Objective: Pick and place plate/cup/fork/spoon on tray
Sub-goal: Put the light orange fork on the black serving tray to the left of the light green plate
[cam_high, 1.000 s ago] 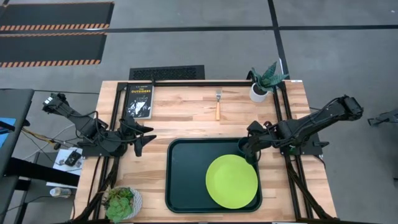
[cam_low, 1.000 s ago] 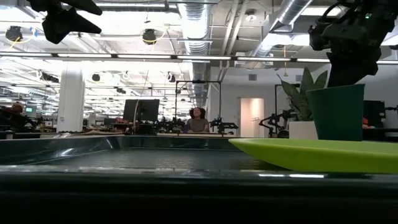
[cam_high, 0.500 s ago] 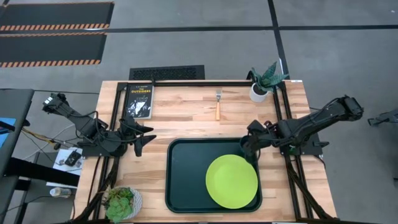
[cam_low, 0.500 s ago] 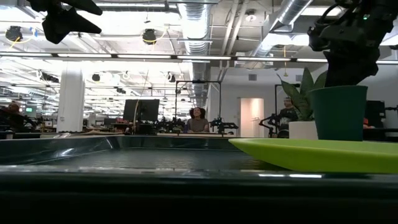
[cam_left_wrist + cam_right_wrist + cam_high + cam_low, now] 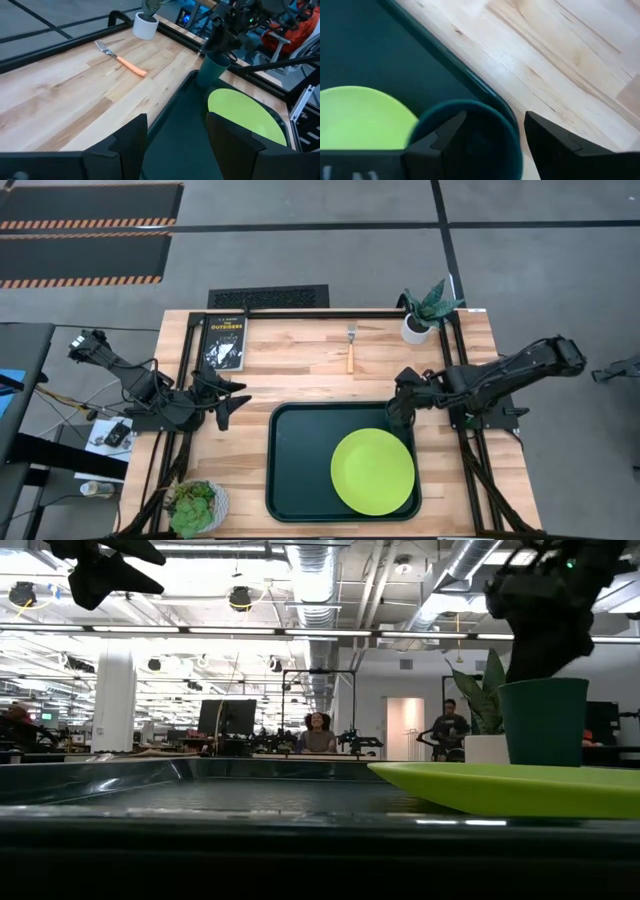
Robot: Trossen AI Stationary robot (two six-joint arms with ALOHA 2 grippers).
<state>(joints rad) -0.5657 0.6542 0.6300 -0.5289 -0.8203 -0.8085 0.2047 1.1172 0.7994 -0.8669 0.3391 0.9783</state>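
**Cup set down in the tray corner, fork not yet collected**

From above, the tray [image 5: 300, 470] holds the plate [image 5: 372, 471] in its right half. The right gripper [image 5: 399, 405] hangs over the tray's far right corner, where the cup sits hidden beneath it. The fork [image 5: 350, 348] lies on bare wood beyond the tray, well apart from it, between a black book [image 5: 223, 341] and a potted plant [image 5: 425, 313]. The left gripper [image 5: 232, 402] waits off the tray's left edge. No spoon shows.

At table height, the cup [image 5: 545, 721] stands upright behind the plate's rim [image 5: 500, 787], with the right arm's dark fingers just above its mouth.

The left wrist camera shows its own fingers [image 5: 131, 140] spread and empty, and farther off the cup [image 5: 212, 70] in the tray corner with the right gripper directly over it.

The right wrist camera looks down into the cup [image 5: 475, 145]; its two fingers [image 5: 545, 140] stand parted, one apparently inside the rim and one outside, so the grip looks released.

The risk: a finger lifting at an angle could catch the rim and tip the cup onto the plate or over the tray edge just beside it.
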